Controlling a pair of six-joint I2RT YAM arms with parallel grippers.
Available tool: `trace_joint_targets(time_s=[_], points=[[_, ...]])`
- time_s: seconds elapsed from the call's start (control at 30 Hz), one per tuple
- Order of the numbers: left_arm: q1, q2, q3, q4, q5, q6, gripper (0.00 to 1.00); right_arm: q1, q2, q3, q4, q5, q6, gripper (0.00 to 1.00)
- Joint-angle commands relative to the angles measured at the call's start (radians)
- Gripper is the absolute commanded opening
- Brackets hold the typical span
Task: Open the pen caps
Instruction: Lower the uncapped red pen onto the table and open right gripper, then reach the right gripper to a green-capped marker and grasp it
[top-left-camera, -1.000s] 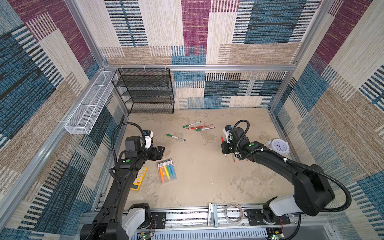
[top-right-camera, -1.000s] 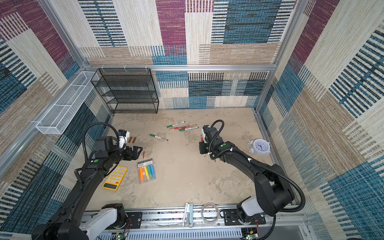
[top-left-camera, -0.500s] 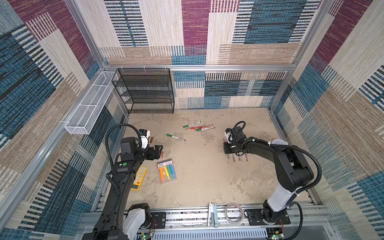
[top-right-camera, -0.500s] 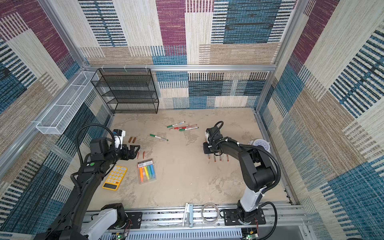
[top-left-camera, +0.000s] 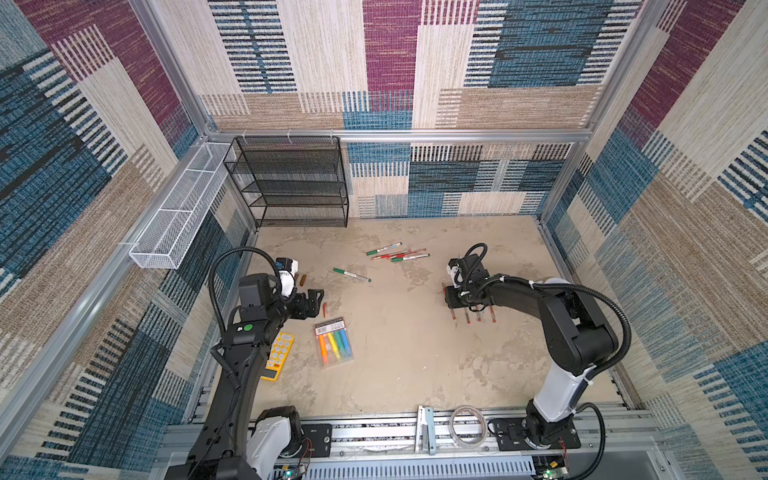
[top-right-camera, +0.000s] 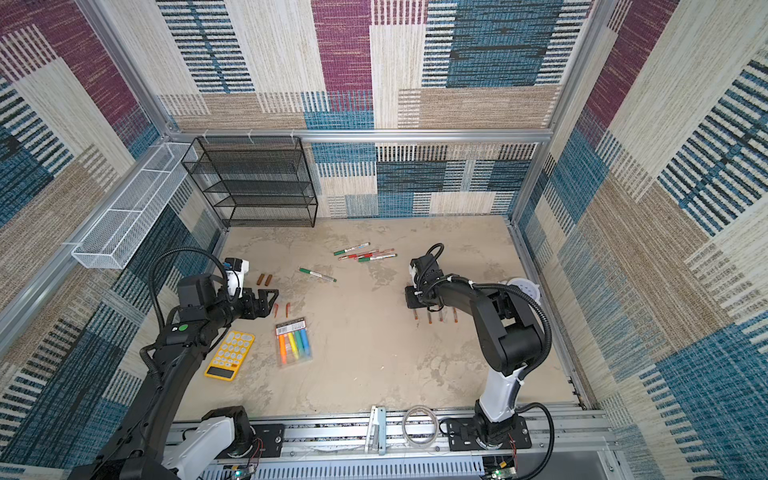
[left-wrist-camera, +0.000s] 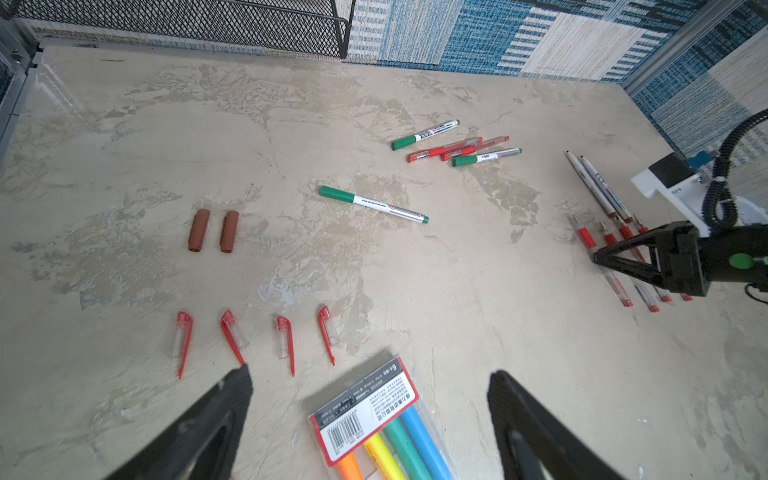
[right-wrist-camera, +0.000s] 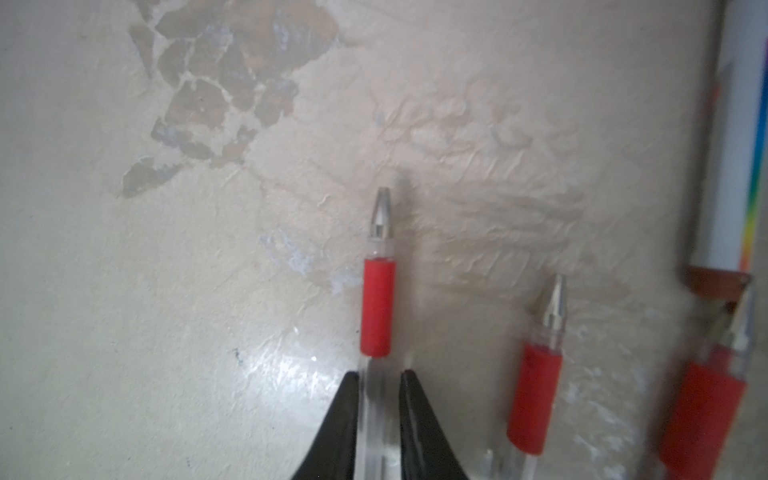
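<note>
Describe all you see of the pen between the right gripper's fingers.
The pen is slim: clear plastic barrel, red grip sleeve, bare silver tip, no cap. It lies flat on the beige table beside two similar uncapped pens. The right gripper has a finger on each side of its barrel; whether they pinch it is unclear.

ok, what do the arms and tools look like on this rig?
The left arm and right arm are matte black, with white lower links, white wrist camera housings and black corrugated cables. Round green dots mark both. The left tool and right tool have black tapered triangular fingers.
</note>
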Motion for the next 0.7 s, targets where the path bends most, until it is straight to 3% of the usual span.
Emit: trace_joint_targets(time_s=[0.0,0.33,0.67], points=[[0.003,0.003,0.013,0.008,0.010,0.002,0.92,-0.001,-0.001,-0.010,-0.040,0.049,-0.004,0.27],[0.005,0.000,0.006,0.012,0.019,0.005,0.92,-0.001,-0.055,0.018,-0.069,0.035,0.002,0.32],[0.009,-0.002,0.017,0.001,0.000,0.011,0.93,0.010,-0.108,0.084,-0.046,-0.052,0.011,0.35]])
